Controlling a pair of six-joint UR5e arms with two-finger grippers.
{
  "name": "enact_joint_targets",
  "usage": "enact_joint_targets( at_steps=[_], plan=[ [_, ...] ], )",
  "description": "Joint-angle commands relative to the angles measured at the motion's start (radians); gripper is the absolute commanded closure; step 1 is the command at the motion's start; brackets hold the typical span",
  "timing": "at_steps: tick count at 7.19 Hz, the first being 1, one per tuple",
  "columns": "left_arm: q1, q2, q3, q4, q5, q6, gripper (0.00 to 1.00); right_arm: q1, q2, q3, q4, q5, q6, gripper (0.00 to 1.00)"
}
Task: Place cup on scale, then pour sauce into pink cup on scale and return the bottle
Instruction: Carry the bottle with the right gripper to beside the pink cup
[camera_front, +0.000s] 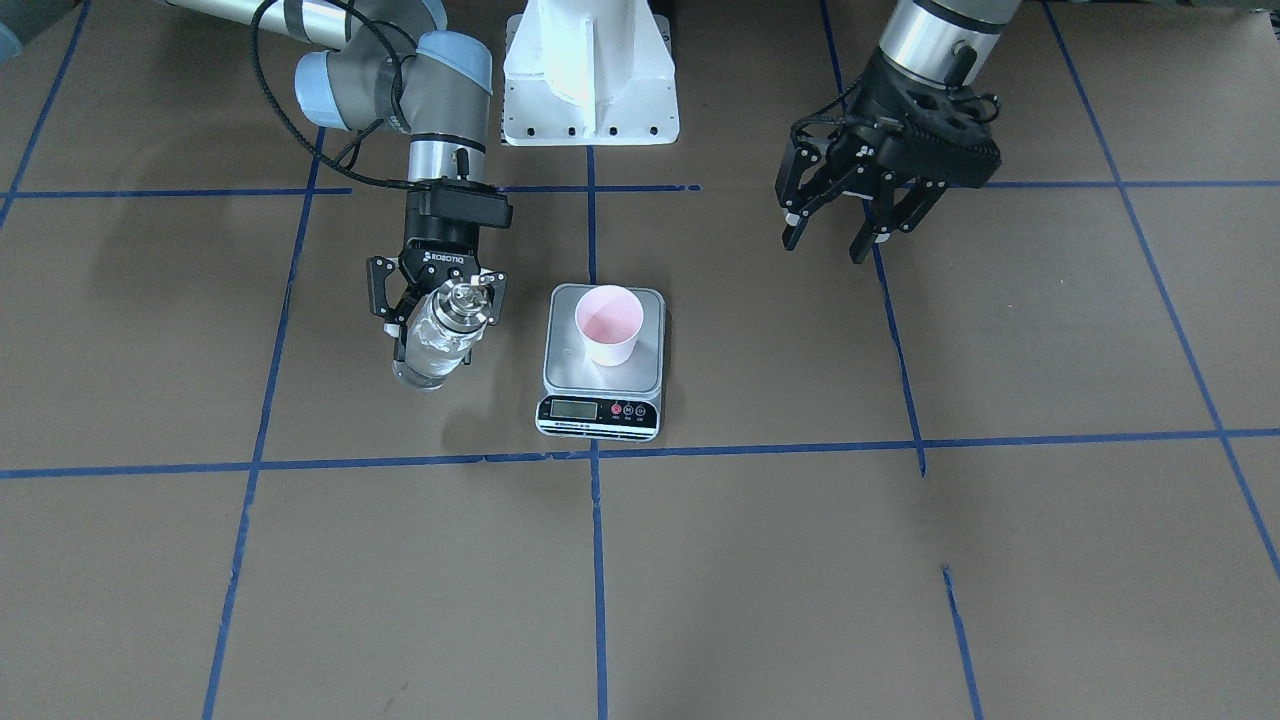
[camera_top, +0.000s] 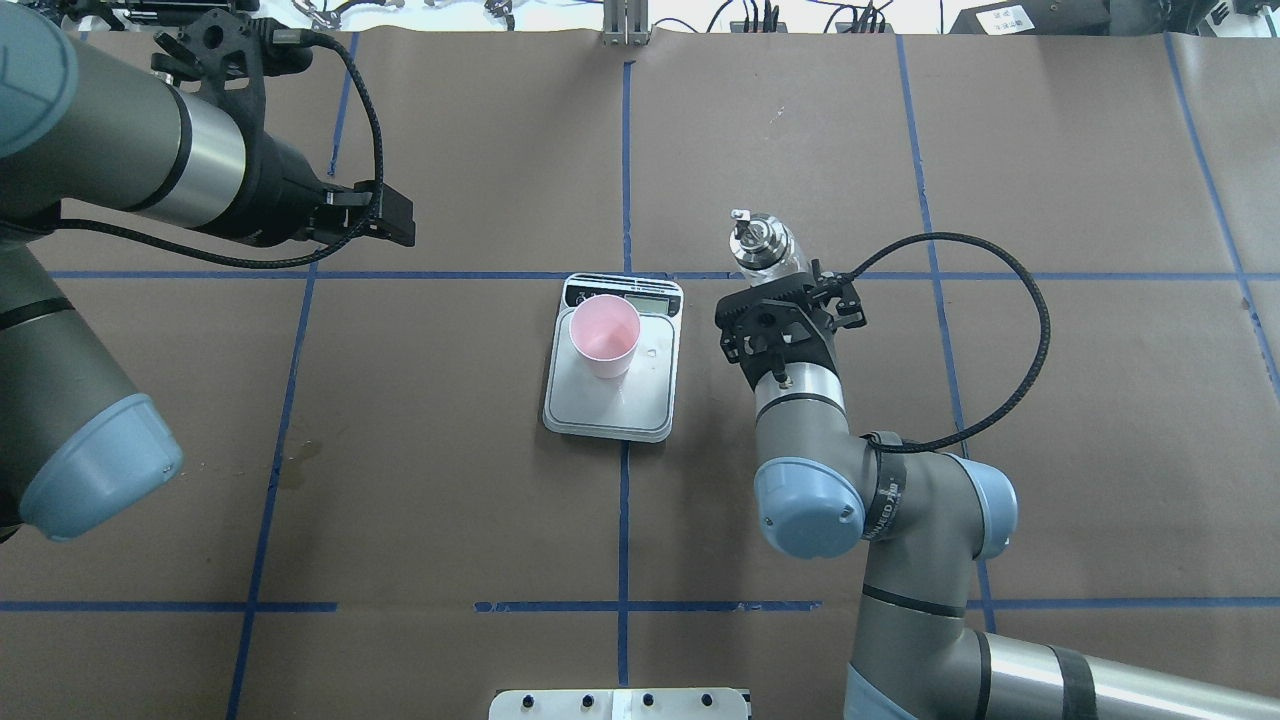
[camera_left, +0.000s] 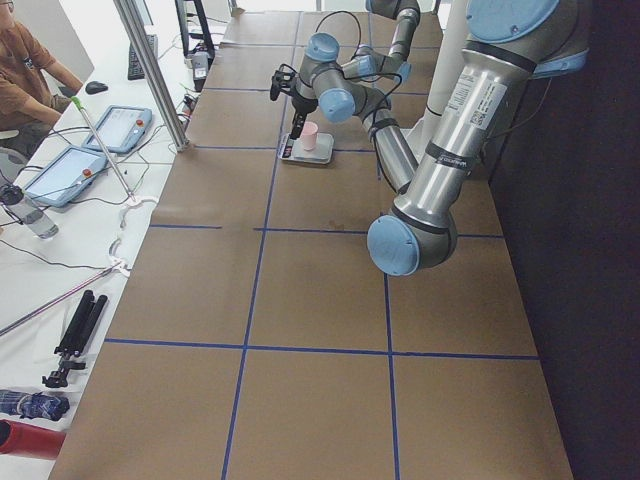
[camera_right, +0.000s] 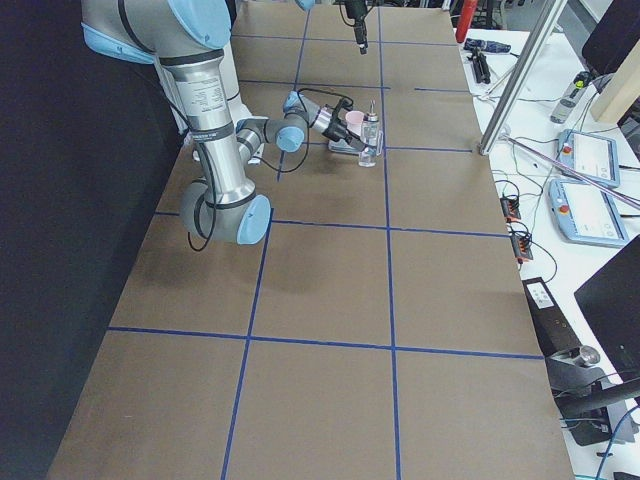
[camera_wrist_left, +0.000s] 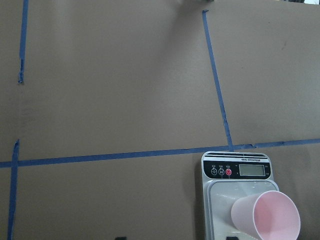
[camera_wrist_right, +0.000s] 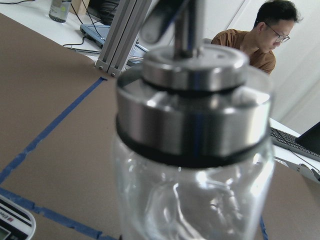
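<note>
Right claw (camera_front: 440, 305) tight around bottle (camera_front: 432, 345); left claw (camera_front: 828, 240) agape, empty, clearest from front view.

Brown paper-covered table (camera_front: 1000, 600), blue tape grid (camera_front: 598, 560)

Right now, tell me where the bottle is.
In the overhead view the bottle is held tilted just right of the scale, on the robot's right side, gripped by the right gripper.

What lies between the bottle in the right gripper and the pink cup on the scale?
Between bottle and cup: only bare table cover and the platform edge of the scale, seen in the front-facing view.
</note>
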Motion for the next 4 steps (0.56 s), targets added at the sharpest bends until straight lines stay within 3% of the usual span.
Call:
enact_joint_targets(
  at_steps=[1,4],
  plan=[
    [-0.012,0.024,-0.005,-0.003,-0.002,0.066,0.27,-0.008,0.024,0.048,-0.069,0.011,-0.093,1.0],
    [-0.014,0.025,-0.005,-0.003,-0.004,0.068,0.26,-0.02,0.008,0.042,-0.089,0.01,-0.255,1.0]
  ],
)
